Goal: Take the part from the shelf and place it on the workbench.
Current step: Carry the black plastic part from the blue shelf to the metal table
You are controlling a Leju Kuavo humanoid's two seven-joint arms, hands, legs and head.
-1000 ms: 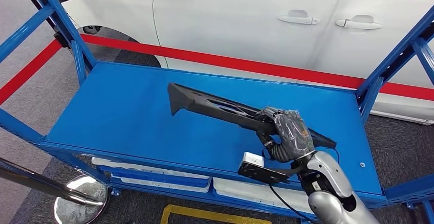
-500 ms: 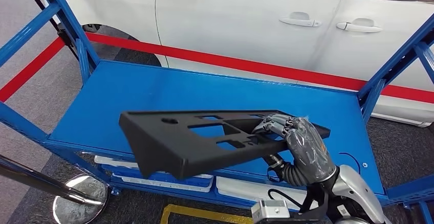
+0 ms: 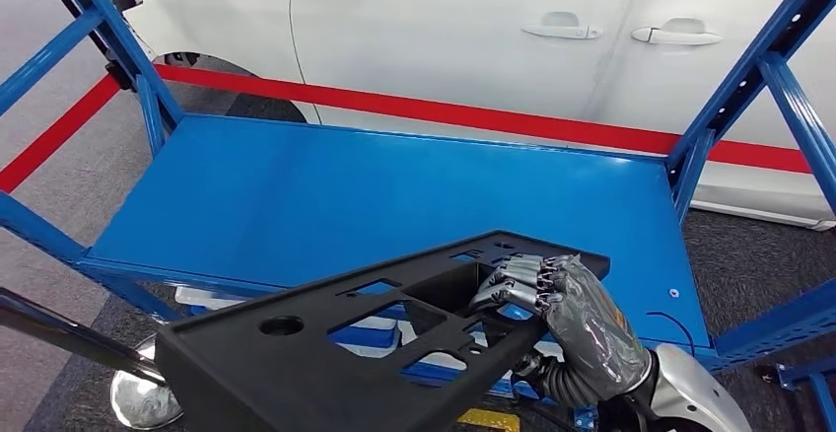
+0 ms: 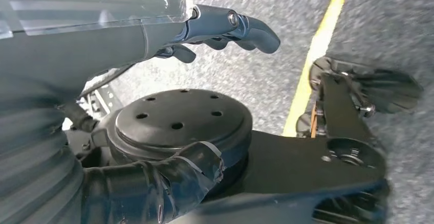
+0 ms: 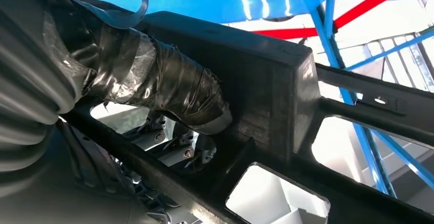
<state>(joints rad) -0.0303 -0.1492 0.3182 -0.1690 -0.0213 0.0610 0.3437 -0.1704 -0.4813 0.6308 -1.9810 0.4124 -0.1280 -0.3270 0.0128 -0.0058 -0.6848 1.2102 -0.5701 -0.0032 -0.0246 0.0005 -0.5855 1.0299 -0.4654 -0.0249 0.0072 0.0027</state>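
A white car [image 3: 463,47] is sitting behind a red barrier strip [image 3: 444,116], and in front of it the blue shelf [image 3: 325,195] is lying broad and bare, framed by its slanted blue posts. Hanging in the air off the near edge of that shelf, the part [image 3: 325,353] is being carried: a long black plastic bracket with several cut-out windows and a round hole, its flat face turned upward. Its long axis is running on a diagonal, from the end by the shelf's near right corner toward the robot's left, with the far larger share of its length sticking out to the left of the grip and tilting up toward the camera at that free end. The right hand [image 3: 552,304] is gripping it near the right-hand end, fingers [image 3: 513,279] curling over the top edge into one of the windows; in the right wrist view the taped thumb [image 5: 169,91] is pressing against the underside wall of the part [image 5: 266,81], so the hold looks firm. The left hand [image 4: 225,27] is hanging low over grey floor with a yellow line [image 4: 317,50], fingers loosely curled and holding nothing. I would judge the right arm alone is bearing the load, so the long free end will be swinging wide in any turn toward the workbench.
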